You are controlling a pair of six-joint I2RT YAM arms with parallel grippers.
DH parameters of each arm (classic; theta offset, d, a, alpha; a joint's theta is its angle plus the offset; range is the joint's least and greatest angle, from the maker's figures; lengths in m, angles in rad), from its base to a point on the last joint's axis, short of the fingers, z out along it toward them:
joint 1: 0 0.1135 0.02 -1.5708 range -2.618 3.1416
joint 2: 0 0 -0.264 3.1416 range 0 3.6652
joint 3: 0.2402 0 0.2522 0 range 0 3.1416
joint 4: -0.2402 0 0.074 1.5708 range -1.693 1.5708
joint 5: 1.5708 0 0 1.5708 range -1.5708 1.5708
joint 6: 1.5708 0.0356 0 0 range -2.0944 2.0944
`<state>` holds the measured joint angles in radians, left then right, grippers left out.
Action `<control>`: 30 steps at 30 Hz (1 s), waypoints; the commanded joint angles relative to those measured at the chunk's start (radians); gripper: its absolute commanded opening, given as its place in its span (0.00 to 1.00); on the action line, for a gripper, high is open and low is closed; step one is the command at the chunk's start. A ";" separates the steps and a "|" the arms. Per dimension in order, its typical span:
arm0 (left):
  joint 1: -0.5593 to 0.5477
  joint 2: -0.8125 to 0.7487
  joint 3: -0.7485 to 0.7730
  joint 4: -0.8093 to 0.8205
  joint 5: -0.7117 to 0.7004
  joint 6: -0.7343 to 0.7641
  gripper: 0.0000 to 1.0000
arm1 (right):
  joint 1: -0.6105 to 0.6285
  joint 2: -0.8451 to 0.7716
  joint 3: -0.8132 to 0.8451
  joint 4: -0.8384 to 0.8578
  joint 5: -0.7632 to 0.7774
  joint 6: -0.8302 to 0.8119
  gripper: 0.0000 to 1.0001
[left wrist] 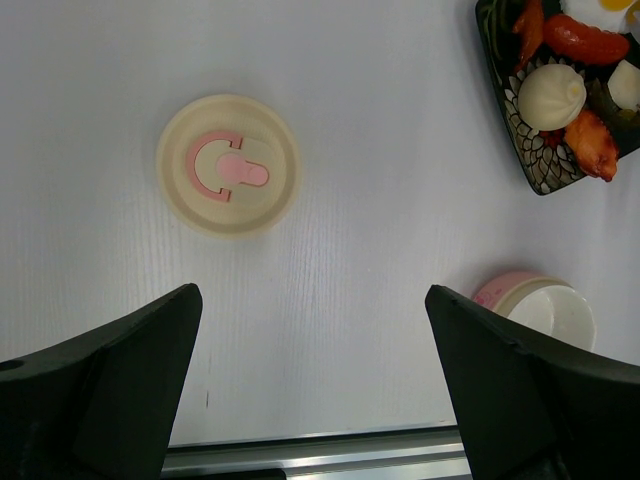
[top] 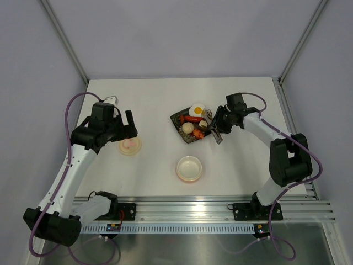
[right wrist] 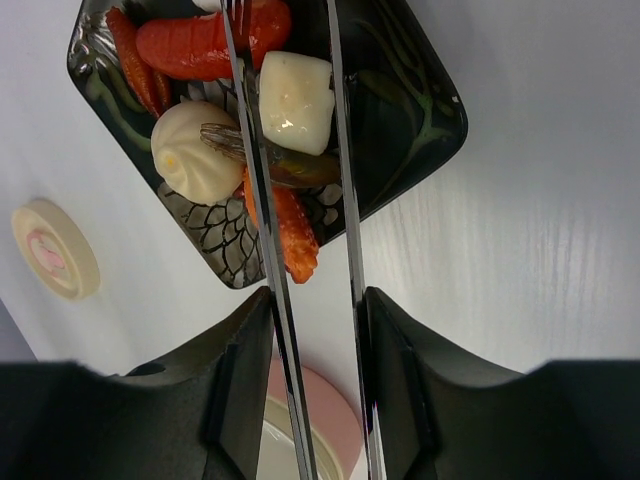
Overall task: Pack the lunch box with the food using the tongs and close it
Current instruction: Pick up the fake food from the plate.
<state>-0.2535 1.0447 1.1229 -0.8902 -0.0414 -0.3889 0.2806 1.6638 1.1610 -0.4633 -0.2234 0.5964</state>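
The cream lunch box tub (top: 189, 168) stands open near the table's front, and its lid (top: 130, 146) lies flat to the left. My left gripper (left wrist: 312, 330) hangs open above the table, nearer than the lid (left wrist: 228, 165), holding nothing. My right gripper (right wrist: 315, 310) is partly closed on the tongs (right wrist: 258, 200), its pads pressing both silvery arms. The tongs reach over the food: a red sausage (right wrist: 205, 45), a pale ball (right wrist: 195, 150), an orange piece (right wrist: 290, 225) and a pale cube (right wrist: 297, 100). The cube sits between the tong arms. A fried egg (top: 197, 110) lies at the tray's far corner.
The food rests in a black square tray (right wrist: 420, 110) with a patterned rim, at the table's centre right. A metal rail (top: 209, 208) runs along the near edge. Grey walls close in the table's back and sides.
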 commanded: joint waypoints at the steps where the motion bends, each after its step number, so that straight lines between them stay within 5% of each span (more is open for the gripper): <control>1: -0.003 0.000 0.018 0.027 -0.009 0.007 0.99 | 0.000 -0.050 -0.039 0.089 0.002 0.065 0.48; 30: -0.003 -0.017 0.009 0.020 -0.011 0.008 0.99 | -0.026 -0.065 -0.104 0.209 -0.087 0.098 0.48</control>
<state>-0.2535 1.0443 1.1229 -0.8902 -0.0414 -0.3889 0.2718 1.5990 1.0595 -0.3222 -0.2855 0.6804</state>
